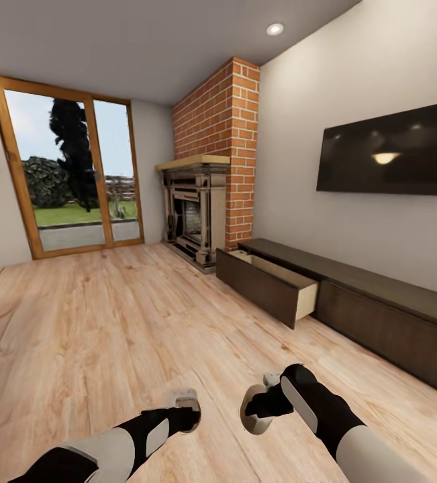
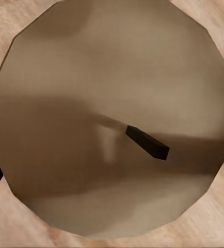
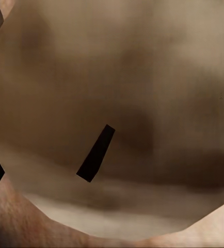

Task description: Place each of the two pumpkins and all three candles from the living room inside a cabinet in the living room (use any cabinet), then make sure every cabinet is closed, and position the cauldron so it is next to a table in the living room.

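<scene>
We see a candle [image 1: 257,409] at the right gripper [image 1: 266,404] and another [image 1: 184,400] at the left gripper [image 1: 190,414]; finger state hidden, cannot tell. Cabinet [image 1: 352,302] stands by the wall, one drawer [image 1: 272,282] open.

Two candles, one [image 1: 186,401] in each pincer, the other [image 1: 257,409]; one cabinet [image 1: 352,302]; one open drawer [image 1: 272,282].

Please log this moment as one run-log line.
left gripper: candle | right gripper: candle | cabinet: drawer open
</scene>
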Robot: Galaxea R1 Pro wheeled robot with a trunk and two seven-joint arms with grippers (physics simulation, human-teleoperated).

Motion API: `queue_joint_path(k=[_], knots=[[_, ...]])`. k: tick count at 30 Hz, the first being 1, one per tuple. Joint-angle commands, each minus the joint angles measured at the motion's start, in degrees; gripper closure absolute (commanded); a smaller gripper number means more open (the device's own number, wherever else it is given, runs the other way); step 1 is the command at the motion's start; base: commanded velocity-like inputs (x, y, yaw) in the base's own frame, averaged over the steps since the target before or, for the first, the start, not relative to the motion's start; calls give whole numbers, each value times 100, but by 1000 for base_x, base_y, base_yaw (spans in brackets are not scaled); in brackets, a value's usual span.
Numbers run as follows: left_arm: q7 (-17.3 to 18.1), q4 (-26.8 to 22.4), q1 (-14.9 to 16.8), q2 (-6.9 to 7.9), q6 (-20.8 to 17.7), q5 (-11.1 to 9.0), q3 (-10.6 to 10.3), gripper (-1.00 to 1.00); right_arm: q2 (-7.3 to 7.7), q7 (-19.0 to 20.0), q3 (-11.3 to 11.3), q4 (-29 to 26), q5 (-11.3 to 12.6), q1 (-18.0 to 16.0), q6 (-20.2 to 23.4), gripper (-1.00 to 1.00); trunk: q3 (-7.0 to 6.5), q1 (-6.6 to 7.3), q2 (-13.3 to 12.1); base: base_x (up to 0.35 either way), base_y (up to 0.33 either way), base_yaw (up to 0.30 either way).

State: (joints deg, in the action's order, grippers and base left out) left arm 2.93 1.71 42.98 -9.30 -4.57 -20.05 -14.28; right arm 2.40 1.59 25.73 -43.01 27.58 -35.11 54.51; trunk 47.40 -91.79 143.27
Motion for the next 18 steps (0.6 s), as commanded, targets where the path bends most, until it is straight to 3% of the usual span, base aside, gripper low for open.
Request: queue_joint_path(k=[1, 7, 14, 18], knots=[[23, 15, 8, -1, -6, -60, -47, 100, 6, 14, 20, -6, -12, -4, 16, 100, -16, 3, 1, 0, 0, -295], [23, 14, 8, -1, -9, -60, -42, 100, 6, 1, 44, -11, -10, -4, 16, 100, -111, 55, -83, 0, 0, -241], [23, 7, 8, 7, 0, -68, -40, 100, -2, -2, 65, 102, -29, -4, 16, 100, -163, 121, -204, 0, 0, -22], [30, -1, 8, 26, -3, -109, 20, 100, -1, 4, 52, 523, -25, -1, -34, 100, -235, 209, -364, 0, 0, -1]])
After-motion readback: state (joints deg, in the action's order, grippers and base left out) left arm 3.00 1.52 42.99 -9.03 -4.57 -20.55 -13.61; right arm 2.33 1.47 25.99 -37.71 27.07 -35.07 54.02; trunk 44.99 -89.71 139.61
